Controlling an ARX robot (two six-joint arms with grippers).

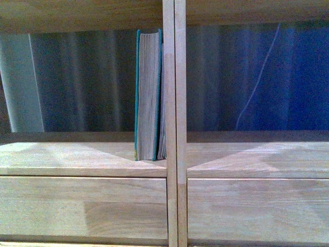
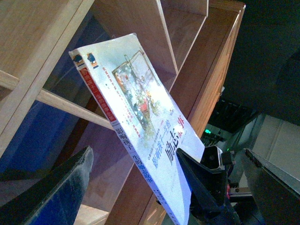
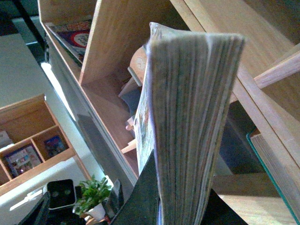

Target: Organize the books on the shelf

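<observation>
The thick teal-green book [image 1: 148, 95] stands upright in the left compartment of the light wood shelf [image 1: 175, 154], against the central divider; its corner shows in the right wrist view [image 3: 276, 164]. No gripper shows in the front view. My right gripper [image 3: 180, 208] is shut on the thin pale paperback [image 3: 187, 108], whose page edges fill that view. In the left wrist view the paperback [image 2: 140, 103] is held tilted in front of the shelf [image 2: 201, 79] by the right gripper [image 2: 206, 187]. My left gripper [image 2: 167, 154] is open and empty beside it.
Plain drawer fronts [image 1: 82, 208] lie below the compartments. In the right wrist view a potted plant [image 3: 93, 194] and a lower wooden cabinet [image 3: 28, 150] with books stand beyond the shelf, and flat books [image 3: 75, 35] lie in a far compartment.
</observation>
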